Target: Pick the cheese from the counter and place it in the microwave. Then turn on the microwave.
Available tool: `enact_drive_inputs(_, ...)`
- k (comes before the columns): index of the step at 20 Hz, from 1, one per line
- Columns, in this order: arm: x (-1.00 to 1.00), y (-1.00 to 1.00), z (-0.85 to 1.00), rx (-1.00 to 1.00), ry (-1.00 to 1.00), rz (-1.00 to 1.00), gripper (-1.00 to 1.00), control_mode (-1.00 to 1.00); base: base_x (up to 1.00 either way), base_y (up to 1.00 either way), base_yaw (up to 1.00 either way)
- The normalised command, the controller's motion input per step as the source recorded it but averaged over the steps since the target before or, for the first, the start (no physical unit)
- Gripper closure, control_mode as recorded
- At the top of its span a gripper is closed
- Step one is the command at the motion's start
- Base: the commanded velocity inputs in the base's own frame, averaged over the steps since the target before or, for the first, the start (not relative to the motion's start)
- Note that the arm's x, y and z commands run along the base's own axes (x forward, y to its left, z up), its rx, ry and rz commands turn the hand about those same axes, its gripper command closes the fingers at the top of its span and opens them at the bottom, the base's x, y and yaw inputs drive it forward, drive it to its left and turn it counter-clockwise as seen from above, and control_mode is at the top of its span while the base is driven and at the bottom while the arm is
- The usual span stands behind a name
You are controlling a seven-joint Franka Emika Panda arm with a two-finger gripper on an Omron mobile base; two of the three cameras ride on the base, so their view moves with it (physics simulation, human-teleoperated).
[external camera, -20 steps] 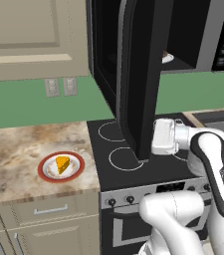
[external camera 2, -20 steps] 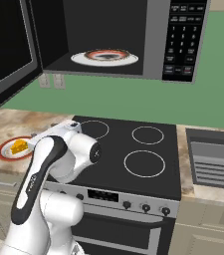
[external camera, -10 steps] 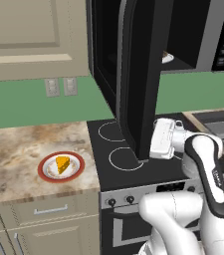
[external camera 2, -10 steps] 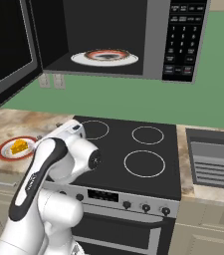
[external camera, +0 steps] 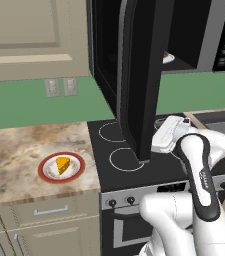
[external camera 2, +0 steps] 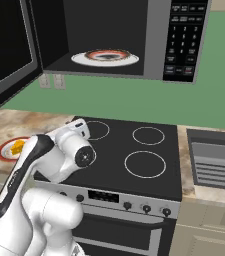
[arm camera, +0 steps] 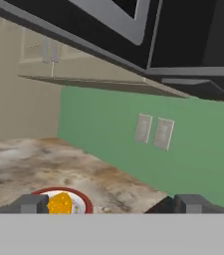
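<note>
Marbled counter [external camera: 14, 150] carries the cheese [external camera: 63, 164] on a red-rimmed plate [external camera: 47, 172], left of the stove [external camera 2: 134, 150]; the gripper [arm camera: 111, 203], fingers spread wide and empty, points toward it, well apart, beneath the open microwave [external camera 2: 154, 40].

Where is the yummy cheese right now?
The cheese sits on a red-rimmed plate on the counter, left of the stove, seen in the left base view.
</note>
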Motion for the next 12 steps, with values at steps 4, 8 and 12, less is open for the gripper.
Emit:
enact_drive_inputs(4, -0.19, 0.23, -0.29, 0.0, -0.01, -0.4, -1.0, -1.0, 0.0, 0.0, 0.0)
enact_drive_inputs(8, -0.21, 0.22, -0.33, 0.0, 0.0, -0.37, -1.0, -1.0, 0.0, 0.0, 0.0)
enact_drive_inputs(12, -0.24, 0.2, -0.35, 0.0, 0.0, -0.35, -1.0, -1.0, 0.0, 0.0, 0.0)
